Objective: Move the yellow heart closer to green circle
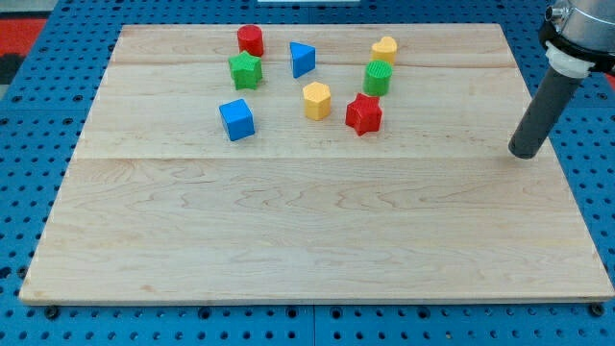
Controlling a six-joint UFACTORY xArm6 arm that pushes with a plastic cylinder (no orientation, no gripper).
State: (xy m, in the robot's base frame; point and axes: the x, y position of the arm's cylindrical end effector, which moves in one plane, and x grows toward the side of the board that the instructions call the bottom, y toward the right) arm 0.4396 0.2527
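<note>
The yellow heart [384, 49] sits near the view's top, right of centre. The green circle [378, 78] stands just below it, almost touching. My tip [525, 152] rests on the board near its right edge, well to the right of and below both blocks, touching none.
A red star [363, 113] lies just below the green circle. A yellow hexagon [316, 100], blue triangle [302, 60], red cylinder [251, 40], green star [245, 70] and blue cube [236, 119] lie to the left. The wooden board [307, 231] sits on a blue pegboard.
</note>
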